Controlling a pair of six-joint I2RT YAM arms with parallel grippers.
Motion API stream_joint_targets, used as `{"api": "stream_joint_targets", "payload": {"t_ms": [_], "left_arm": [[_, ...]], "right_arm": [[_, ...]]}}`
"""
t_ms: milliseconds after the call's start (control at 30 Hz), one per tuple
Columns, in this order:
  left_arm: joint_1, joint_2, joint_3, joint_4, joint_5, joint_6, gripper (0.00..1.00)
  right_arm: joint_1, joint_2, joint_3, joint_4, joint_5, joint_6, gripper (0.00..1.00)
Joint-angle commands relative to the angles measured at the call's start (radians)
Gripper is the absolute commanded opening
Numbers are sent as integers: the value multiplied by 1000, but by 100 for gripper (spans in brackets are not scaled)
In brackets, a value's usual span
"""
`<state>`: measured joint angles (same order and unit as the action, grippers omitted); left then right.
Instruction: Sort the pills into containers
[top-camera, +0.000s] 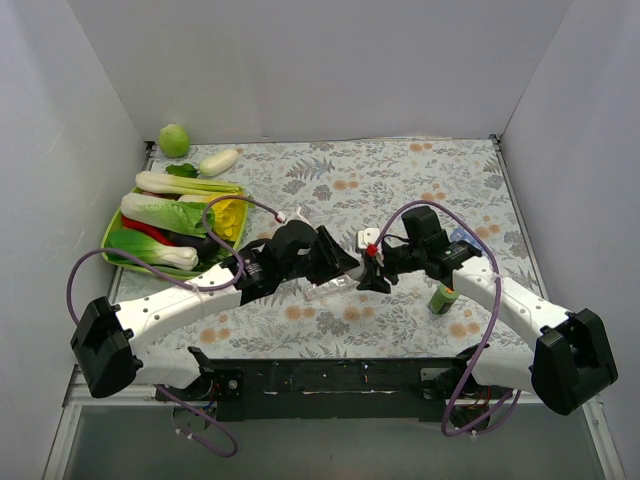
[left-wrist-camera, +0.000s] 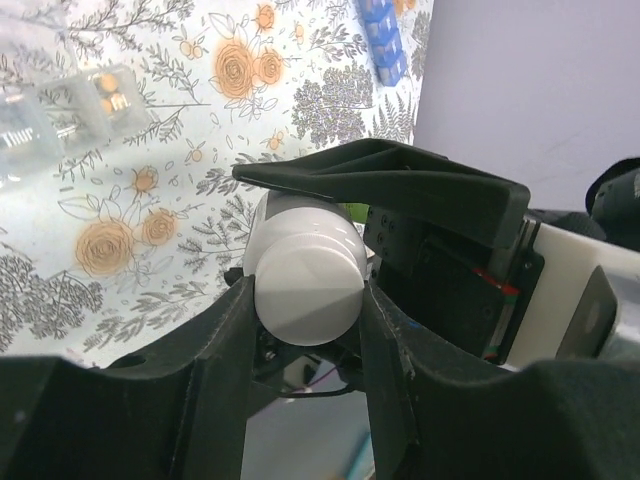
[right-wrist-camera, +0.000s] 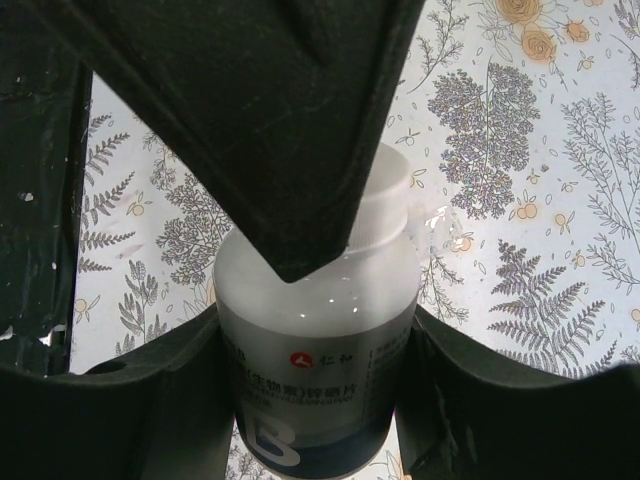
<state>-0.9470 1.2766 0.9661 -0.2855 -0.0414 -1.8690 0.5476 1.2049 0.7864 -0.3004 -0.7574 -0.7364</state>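
A white pill bottle (right-wrist-camera: 318, 340) with a blue "B" label is held off the table between the two arms. My right gripper (right-wrist-camera: 315, 355) is shut on its body. My left gripper (left-wrist-camera: 306, 300) is shut on its white cap (left-wrist-camera: 308, 280). In the top view the two grippers meet at mid-table, left (top-camera: 350, 262) and right (top-camera: 376, 268). The clear pill-box strip (left-wrist-camera: 60, 110) lies on the floral cloth below, with orange pills (left-wrist-camera: 110, 90) in one compartment. In the top view the strip (top-camera: 320, 290) is mostly hidden under the left arm.
A blue pill-box strip (left-wrist-camera: 383, 35) lies further right on the cloth. A small green bottle (top-camera: 443, 298) stands by the right arm. A green tray (top-camera: 112, 240) of vegetables sits at the left, with a green fruit (top-camera: 174, 139) and a white vegetable (top-camera: 218, 162) behind it.
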Motion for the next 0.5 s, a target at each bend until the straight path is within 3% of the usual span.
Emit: {"api": "stream_joint_targets", "payload": {"t_ms": [0,67,100,167,300,367,467], "left_arm": [[22,-8,-4,-189,-144,-147,19],[46,-20,-26,-184,-129,-145,38],[54,-39,-35,-170,-117,-131,54],[74,-63,-64,-143,-88,-110,68],[109,-155,-115,-74,-20,-15,84],[128,-226,-160,-47,12,77,98],[158,-328,-217,-9,76,204,98]], "right_arm": [[-6,-16,-13,41,-3,22,1],[-8,-16,-16,46,-8,25,1],[-9,-16,-18,46,-10,25,1],[-9,-15,-19,49,-19,25,1],[-11,-13,-19,43,-37,26,1],[-11,-16,-22,41,-48,20,1],[-14,-16,-29,35,-66,11,1]]}}
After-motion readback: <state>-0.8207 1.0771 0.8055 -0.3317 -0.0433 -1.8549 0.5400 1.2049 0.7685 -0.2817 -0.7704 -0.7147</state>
